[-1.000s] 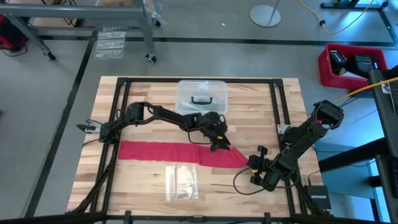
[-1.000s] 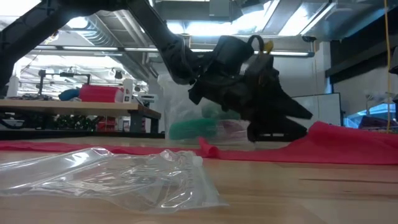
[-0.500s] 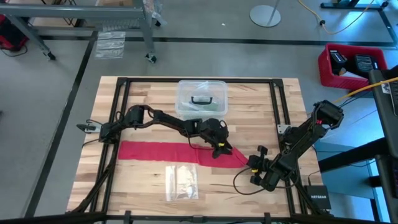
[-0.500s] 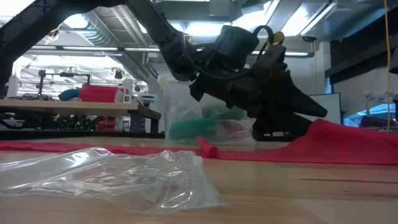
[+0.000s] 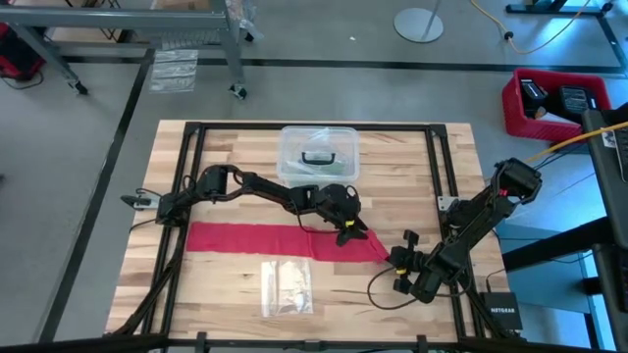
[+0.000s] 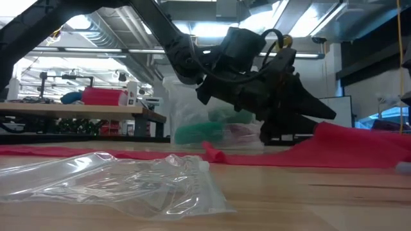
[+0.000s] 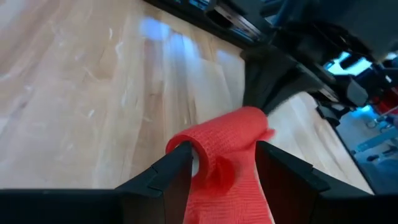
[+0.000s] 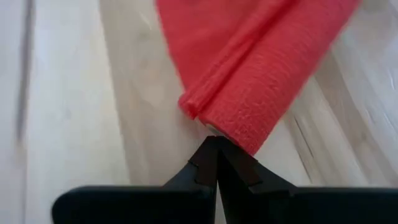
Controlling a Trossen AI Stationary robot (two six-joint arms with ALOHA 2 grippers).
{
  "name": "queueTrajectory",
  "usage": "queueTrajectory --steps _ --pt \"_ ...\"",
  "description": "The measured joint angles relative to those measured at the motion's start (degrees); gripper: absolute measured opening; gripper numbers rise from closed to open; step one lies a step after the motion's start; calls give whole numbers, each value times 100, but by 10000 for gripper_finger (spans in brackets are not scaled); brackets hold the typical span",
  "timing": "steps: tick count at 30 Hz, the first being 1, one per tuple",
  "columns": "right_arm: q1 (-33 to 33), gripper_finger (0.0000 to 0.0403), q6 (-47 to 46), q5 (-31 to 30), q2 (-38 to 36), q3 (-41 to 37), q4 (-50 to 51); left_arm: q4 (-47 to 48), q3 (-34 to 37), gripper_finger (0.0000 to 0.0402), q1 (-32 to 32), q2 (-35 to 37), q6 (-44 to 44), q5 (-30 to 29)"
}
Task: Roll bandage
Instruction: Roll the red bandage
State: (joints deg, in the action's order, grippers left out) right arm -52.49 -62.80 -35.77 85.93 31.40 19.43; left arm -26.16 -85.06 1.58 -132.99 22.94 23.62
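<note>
Lying flat, the bandage [image 5: 265, 240] — red, one end rolled.

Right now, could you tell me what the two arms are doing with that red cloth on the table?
They are rolling up the red bandage, which lies as a long flat band across the wooden table. The left hand has its fingers around the rolled-up end of the strip. The right hand is shut, its tips right at that same roll's end face. Most of the strip is not yet rolled. A clear plastic bag and a clear plastic box sit nearby, untouched.
</note>
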Motion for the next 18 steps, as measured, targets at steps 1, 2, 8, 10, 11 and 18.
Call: queueTrajectory --steps 1,2,8,10,11,18 --pt "0 10 4 -34 0 0 0 14 0 169 0 0 61 -3" --pt "0 10 0 -63 0 0 24 44 0 169 0 0 120 -5" --pt "0 10 -12 -172 0 0 60 421 0 169 2 0 251 174" --pt "-4 10 -20 -151 0 0 111 427 0 169 2 0 286 252" --pt "-4 10 -39 -134 0 0 152 427 0 169 2 0 289 264" --pt "3 10 -283 -103 -2 0 316 460 0 169 87 5 275 325"
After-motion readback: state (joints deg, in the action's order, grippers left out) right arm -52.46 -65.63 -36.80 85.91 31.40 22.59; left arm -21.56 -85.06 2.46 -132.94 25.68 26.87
